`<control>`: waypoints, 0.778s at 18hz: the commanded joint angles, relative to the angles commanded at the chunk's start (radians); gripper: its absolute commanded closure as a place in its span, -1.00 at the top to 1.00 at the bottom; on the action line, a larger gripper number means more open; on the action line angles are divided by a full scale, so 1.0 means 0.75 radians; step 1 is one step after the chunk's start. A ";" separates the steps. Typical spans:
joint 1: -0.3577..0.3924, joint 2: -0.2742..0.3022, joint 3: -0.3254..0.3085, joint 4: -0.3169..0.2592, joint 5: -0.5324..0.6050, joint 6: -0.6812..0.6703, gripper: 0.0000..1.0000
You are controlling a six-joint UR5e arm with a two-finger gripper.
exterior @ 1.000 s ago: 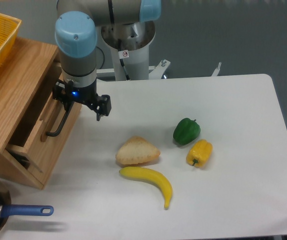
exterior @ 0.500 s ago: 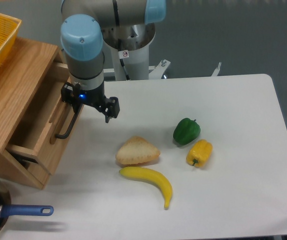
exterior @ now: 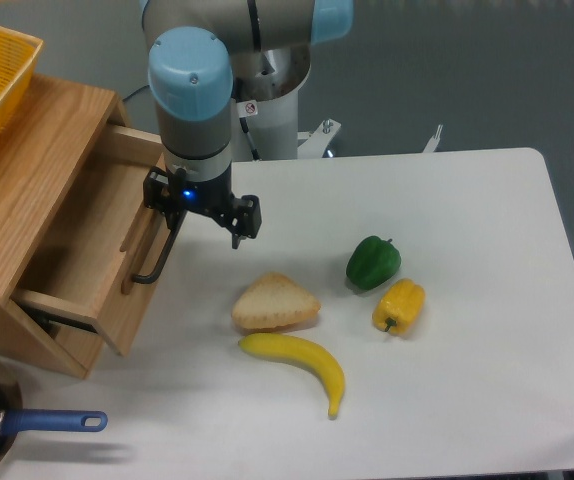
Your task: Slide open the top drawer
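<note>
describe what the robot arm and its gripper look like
The arm is a grey metal tube with light blue rounded joint caps. The gripper is black and boxy, with a small blue light glowing on it. A small red-and-white sticker sits on the pale base behind.

My glossy light-blue plastic joint cap (exterior: 190, 62) sits above my matt black metal gripper (exterior: 179, 222). Light-oak wooden top drawer (exterior: 97, 250): matt grain, thin black metal bar handle (exterior: 157, 262), slight sheen. Smooth matt white tabletop (exterior: 447, 330). Waxy glossy green pepper (exterior: 372, 262); rough crusty bread wedge (exterior: 274, 302).
</note>
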 joint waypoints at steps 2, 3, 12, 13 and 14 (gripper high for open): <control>0.010 -0.004 0.002 0.000 0.000 0.006 1.00; 0.010 -0.010 0.002 0.000 0.000 0.008 1.00; 0.037 -0.020 0.016 -0.002 0.059 0.047 1.00; 0.039 -0.020 0.016 -0.002 0.059 0.047 1.00; 0.041 -0.020 0.016 0.000 0.059 0.047 1.00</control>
